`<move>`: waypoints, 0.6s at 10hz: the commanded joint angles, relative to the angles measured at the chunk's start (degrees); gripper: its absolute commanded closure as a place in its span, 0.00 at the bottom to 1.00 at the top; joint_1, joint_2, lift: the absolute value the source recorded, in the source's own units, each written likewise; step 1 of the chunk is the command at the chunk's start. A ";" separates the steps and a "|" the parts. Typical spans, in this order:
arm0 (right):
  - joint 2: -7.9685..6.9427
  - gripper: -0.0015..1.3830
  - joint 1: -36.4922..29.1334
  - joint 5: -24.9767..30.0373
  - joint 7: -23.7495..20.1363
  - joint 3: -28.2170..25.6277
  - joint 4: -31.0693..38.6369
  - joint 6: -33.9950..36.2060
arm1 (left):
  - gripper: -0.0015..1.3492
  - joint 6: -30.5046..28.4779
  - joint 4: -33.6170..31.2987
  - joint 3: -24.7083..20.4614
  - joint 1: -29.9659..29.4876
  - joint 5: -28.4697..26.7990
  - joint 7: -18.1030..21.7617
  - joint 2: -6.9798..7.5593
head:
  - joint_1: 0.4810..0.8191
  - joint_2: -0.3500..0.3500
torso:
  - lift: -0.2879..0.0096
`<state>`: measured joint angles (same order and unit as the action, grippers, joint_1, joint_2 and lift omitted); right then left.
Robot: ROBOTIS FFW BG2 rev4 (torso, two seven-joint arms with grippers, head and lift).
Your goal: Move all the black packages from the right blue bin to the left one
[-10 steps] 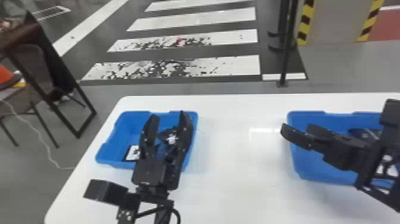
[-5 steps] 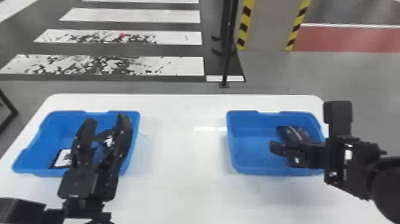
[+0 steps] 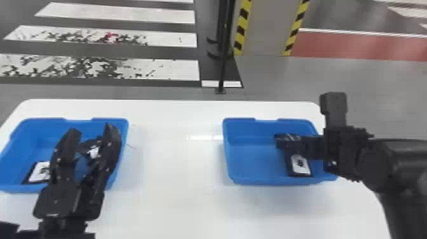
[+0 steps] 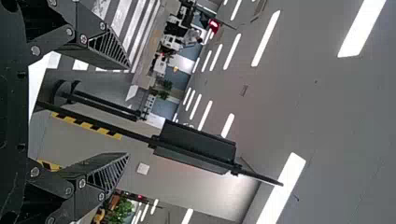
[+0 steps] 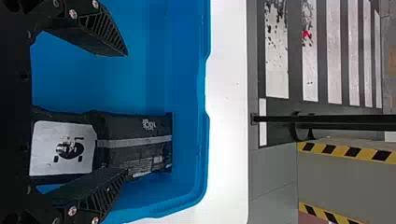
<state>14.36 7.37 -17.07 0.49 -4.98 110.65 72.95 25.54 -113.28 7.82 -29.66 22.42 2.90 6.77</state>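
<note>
While the grey floor with its broad white stripes is spreading out beyond, the white counter is standing in front of the robot, carrying two blue bins well apart. The right arm is coming in from the side and hanging over the right blue bin. A similar blue bin, the left one, is sitting near the counter's other end.

Out past the far edge, a slim black pole is rising beside a panel with yellow-and-black edging.

Over by the left bin, the left end effector is holding its two fingers wide apart, with nothing gripped between them. The right end effector is also keeping its fingers well spread and is gripping nothing; in the right wrist view one finger is overlapping the edge of a black package, and I can't tell whether they're touching.

That package is lying in the right bin, toward the robot's right, and is showing a white label with a dark mark. Inside the left bin, a dark package is showing between the left fingers, and a white-labelled package is lying near the bin's near wall.
</note>
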 commanded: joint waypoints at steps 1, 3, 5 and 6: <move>0.32 0.11 3.18 -0.19 0.22 0.52 -4.55 0.59 | 0.30 -0.22 0.01 -0.05 -0.01 -0.48 0.09 0.00 | 0.63 0.33 | 0.50; 0.59 0.11 5.15 -0.30 0.30 0.98 -8.49 0.31 | 0.30 -0.50 0.01 -0.05 -0.01 -0.83 0.09 0.09 | 0.63 0.32 | 0.50; 0.76 0.11 7.12 -0.19 0.65 1.44 -11.86 -0.11 | 0.30 -0.79 0.15 -0.17 -0.01 -1.40 0.09 0.09 | 0.63 0.31 | 0.50; 0.76 0.11 7.68 0.27 1.27 1.55 -12.71 -0.11 | 0.30 -0.93 0.15 -0.17 -0.01 -1.40 0.17 0.09 | 0.63 0.31 | 0.50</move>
<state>15.09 14.70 -17.01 1.70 -3.49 98.59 72.94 24.70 -113.14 7.64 -29.68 21.06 3.05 6.86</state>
